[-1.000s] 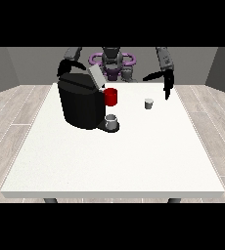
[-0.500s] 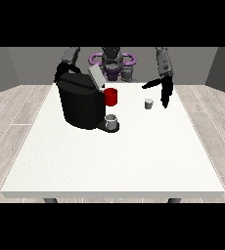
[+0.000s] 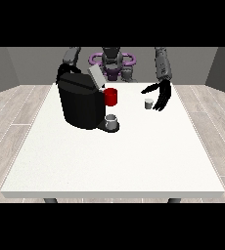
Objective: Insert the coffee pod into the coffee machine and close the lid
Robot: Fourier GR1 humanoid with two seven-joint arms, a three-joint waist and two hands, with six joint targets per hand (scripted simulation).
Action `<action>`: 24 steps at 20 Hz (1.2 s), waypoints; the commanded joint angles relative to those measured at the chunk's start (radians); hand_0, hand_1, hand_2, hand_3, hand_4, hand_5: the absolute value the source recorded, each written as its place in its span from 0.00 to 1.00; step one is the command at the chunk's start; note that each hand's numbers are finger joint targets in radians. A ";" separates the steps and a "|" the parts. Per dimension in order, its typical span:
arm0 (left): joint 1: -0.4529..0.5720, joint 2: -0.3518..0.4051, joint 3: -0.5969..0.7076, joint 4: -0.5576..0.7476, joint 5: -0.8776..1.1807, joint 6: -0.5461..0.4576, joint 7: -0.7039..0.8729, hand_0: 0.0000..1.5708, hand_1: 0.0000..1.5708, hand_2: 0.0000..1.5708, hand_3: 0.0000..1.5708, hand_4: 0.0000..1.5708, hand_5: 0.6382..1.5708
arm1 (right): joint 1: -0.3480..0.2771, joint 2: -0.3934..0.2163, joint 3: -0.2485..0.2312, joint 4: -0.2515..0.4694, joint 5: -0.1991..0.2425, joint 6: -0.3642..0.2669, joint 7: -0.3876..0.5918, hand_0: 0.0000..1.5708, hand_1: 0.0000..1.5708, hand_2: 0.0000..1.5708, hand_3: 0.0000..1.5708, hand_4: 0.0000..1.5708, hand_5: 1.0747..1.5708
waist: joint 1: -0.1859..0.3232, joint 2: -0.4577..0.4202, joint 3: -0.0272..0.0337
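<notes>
A large white rectangular table [image 3: 114, 161] carries every object in its far half. Toward the far left corner stands the bulky black coffee machine [image 3: 80, 102], its grey lid [image 3: 96, 78] raised and tilted, a red cylindrical part [image 3: 111, 96] on its right side and a small grey cup [image 3: 111, 121] on its base plate below. The hand at the view's left is hidden behind the machine. To the right, near the far edge of the tabletop, the small pale grey cylindrical coffee pod [image 3: 148, 103] stands upright on the surface. Just beside it on the right hangs the black hand at the view's right [image 3: 161, 96], fingers extended and spread, thumb pointing left above the pod, holding nothing; whether it touches the pod cannot be told.
</notes>
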 commanded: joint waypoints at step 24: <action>-0.074 0.027 -0.074 0.235 -0.307 0.238 -0.147 0.62 0.62 0.67 0.51 0.20 1.00 | -0.049 -0.022 -0.037 0.004 -0.042 0.002 0.013 0.00 0.00 0.00 0.00 0.27 1.00 | -0.019 0.025 -0.0001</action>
